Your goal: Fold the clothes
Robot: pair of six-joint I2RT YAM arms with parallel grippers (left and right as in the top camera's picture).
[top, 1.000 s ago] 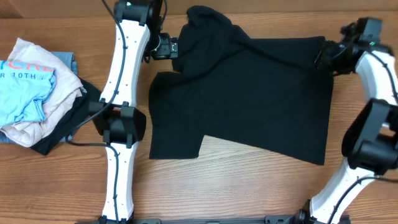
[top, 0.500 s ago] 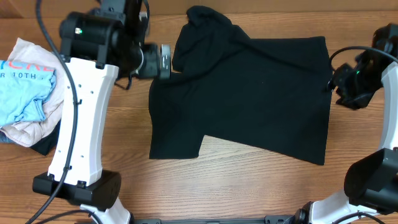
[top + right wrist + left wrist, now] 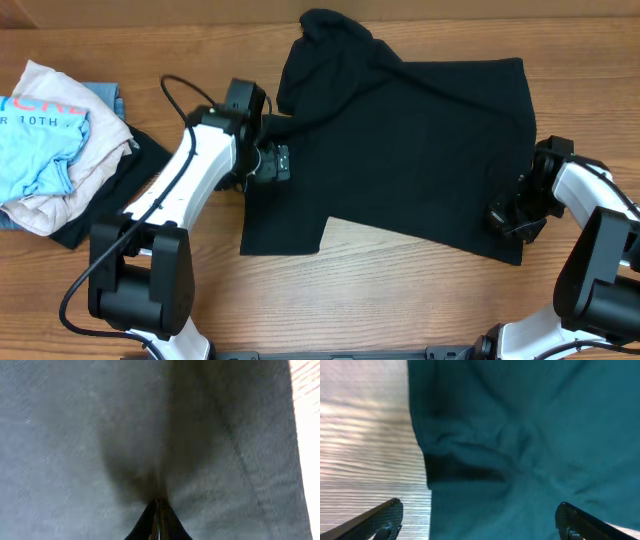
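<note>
Left gripper (image 3: 283, 163) splayed over shirt (image 3: 420, 140), right gripper (image 3: 497, 216) seemingly pinching it

Stretching flat across the scene as a light-brown wood-grain tabletop (image 3: 400, 300), catching pale glare in the left wrist view.

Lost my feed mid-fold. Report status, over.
Left gripper open at left edge of black shirt. Right gripper shut, pinching its right side. Shirt spread, not yet folded. Clothes pile far left, not obstructing.

Wooden table (image 3: 400, 290), black shirt (image 3: 420, 150) spread flat, clothes pile (image 3: 50, 150) left
</note>
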